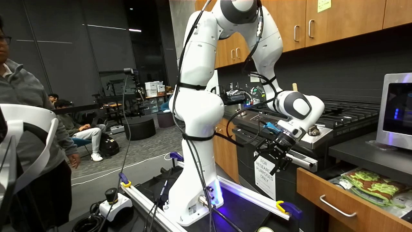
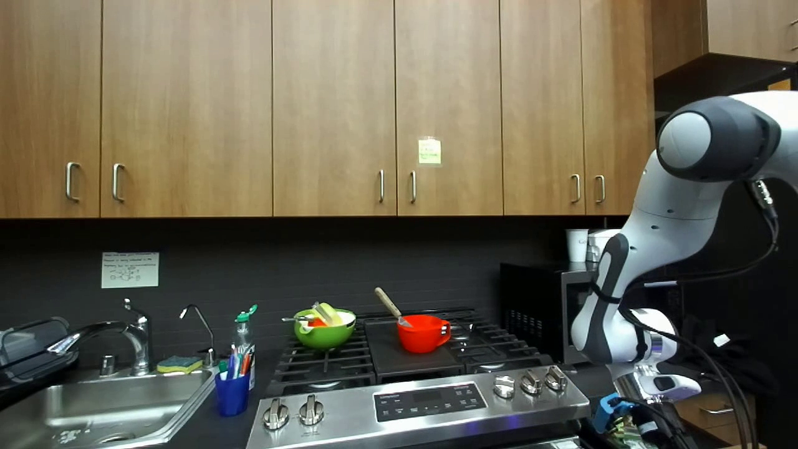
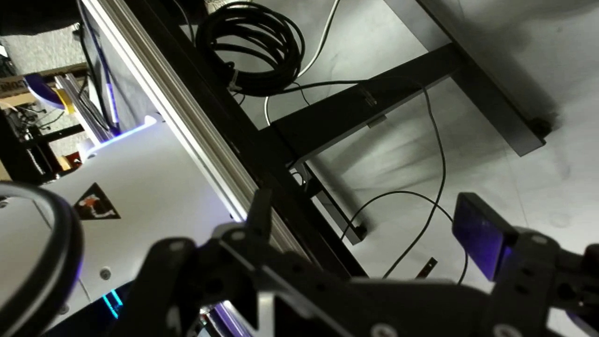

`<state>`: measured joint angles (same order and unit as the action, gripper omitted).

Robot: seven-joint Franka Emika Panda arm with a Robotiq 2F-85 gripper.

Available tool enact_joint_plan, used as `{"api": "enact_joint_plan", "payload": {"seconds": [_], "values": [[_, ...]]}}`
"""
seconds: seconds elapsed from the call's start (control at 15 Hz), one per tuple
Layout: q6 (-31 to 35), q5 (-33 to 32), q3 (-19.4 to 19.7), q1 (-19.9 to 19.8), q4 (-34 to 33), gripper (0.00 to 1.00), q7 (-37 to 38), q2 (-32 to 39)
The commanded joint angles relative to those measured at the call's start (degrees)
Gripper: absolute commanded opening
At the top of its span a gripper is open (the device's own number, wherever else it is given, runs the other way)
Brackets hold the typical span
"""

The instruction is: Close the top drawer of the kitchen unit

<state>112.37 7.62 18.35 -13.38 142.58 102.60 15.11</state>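
Note:
The top drawer [image 1: 312,184] stands pulled out in an exterior view, its brown wooden front and silver bar handle [image 1: 338,206] facing the robot's table. It belongs to the kitchen unit, whose dark countertop [image 1: 349,154] runs above it. Inside the drawer lies a green-and-brown plastic bag [image 1: 379,185]. My gripper [image 1: 268,163] hangs in front of the oven, to the left of the drawer front and apart from it. In the wrist view the gripper [image 3: 372,223] is open, with nothing held between its spread fingers [image 3: 482,234]. The drawer is out of sight in the wrist view.
The steel stove [image 2: 424,405] and its oven handle bar [image 1: 302,160] stand close to the gripper. A silver rail [image 1: 248,196] with a yellow-blue clamp [image 1: 288,207] edges the robot's table. A microwave [image 1: 397,111] sits on the countertop. Cables [image 3: 252,47] lie below the table.

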Motion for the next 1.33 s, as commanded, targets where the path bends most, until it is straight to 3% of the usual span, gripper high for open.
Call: {"api": "enact_joint_plan", "payload": {"seconds": [0.0,0.27,0.6,0.87,1.27], "values": [[5.4,-1.8,-0.1,0.0,0.0,1.0,-4.8,2.0],[14.5,-1.9,-0.8,1.2,1.4,1.0,-10.2,2.1],[21.2,-2.4,-0.7,3.0,3.2,1.0,-13.4,1.5],[23.8,-4.3,0.4,4.3,4.6,1.0,-12.9,1.7],[23.8,-12.3,5.8,3.8,7.5,1.0,-8.5,-0.5]]}}
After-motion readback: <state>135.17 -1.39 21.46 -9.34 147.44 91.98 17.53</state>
